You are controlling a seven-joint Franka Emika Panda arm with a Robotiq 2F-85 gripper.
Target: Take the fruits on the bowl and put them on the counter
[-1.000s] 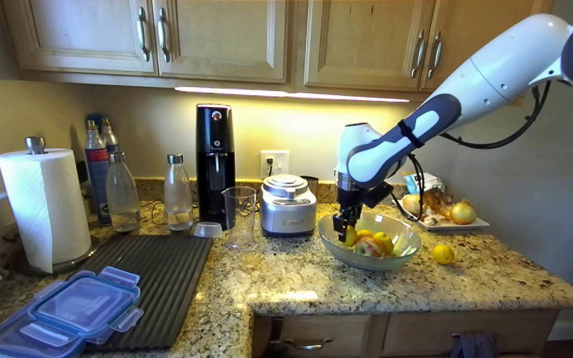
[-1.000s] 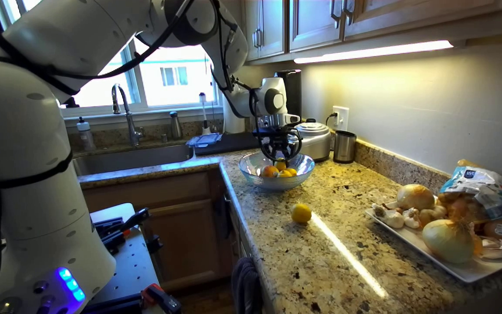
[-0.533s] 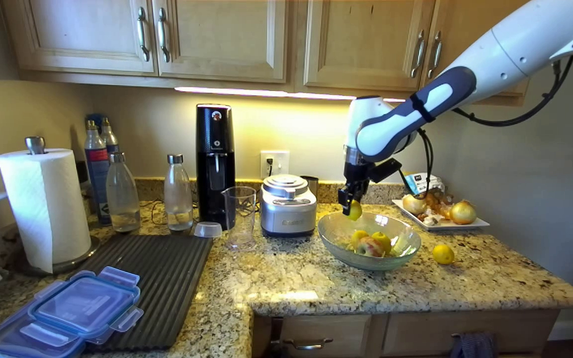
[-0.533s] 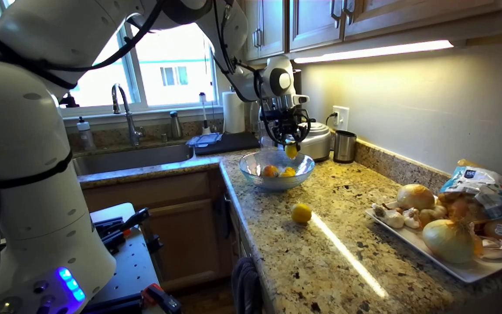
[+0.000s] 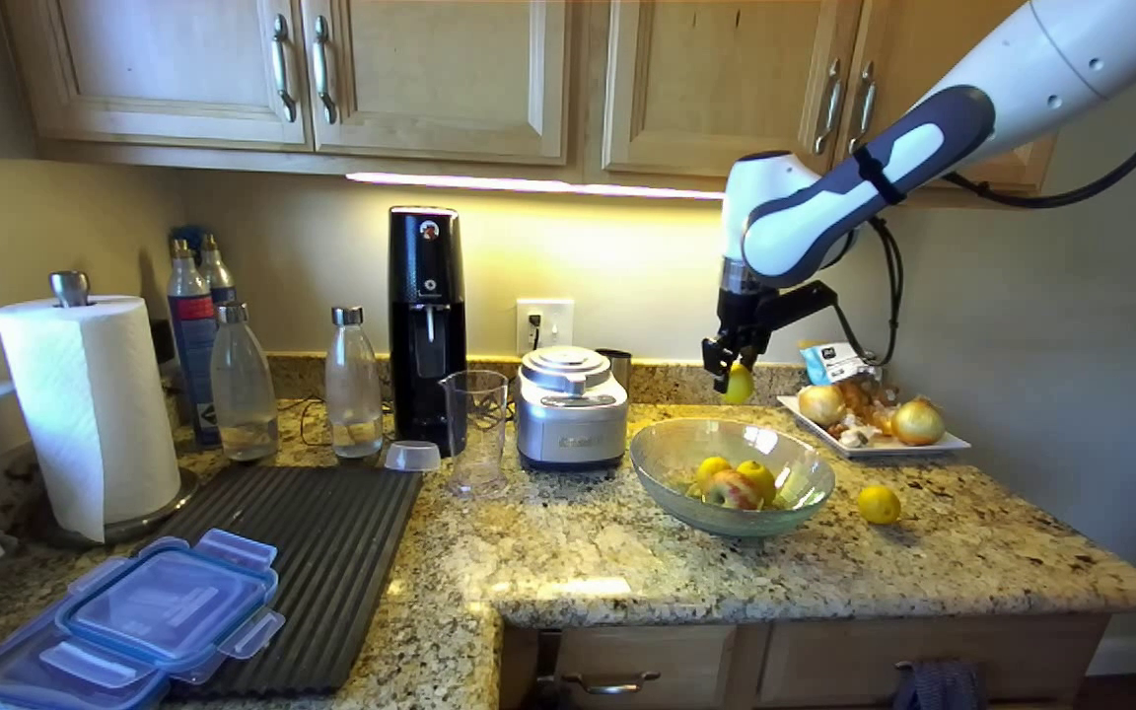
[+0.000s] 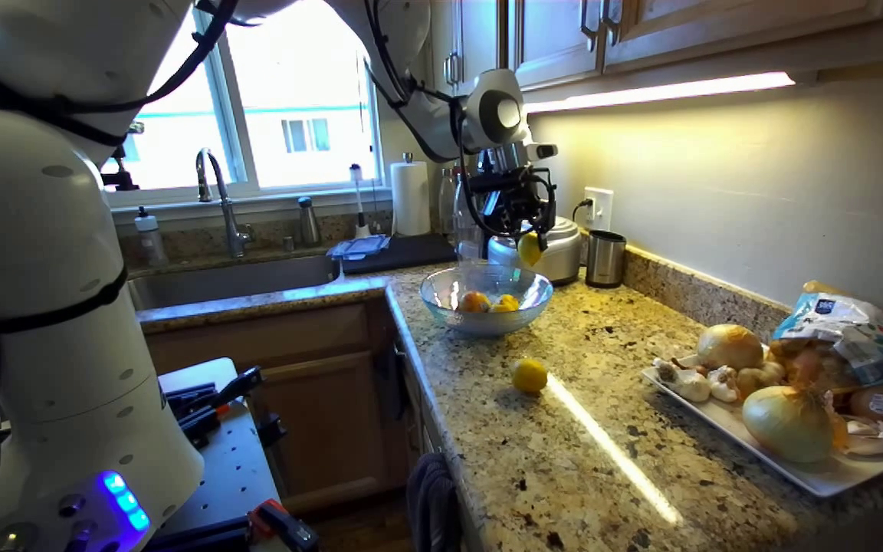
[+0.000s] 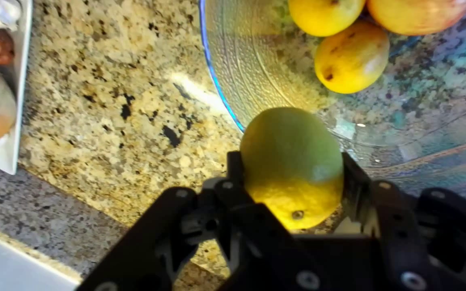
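Rising w/ a lemon (image 5: pixel 739 386) pinched, the tool (image 7: pixel 293 173) is now above bowl (image 5: pixel 745 524) rim (was inside b4).

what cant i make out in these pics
How many fruits the bowl holds: they overlap in both exterior views; the wrist view's top edge cuts some off.
Towel: lower end cut off by the bottom edge in both exterior views.
Sticker: print too small in an exterior view.
Tumbler: mostly behind the food processor in an exterior view.
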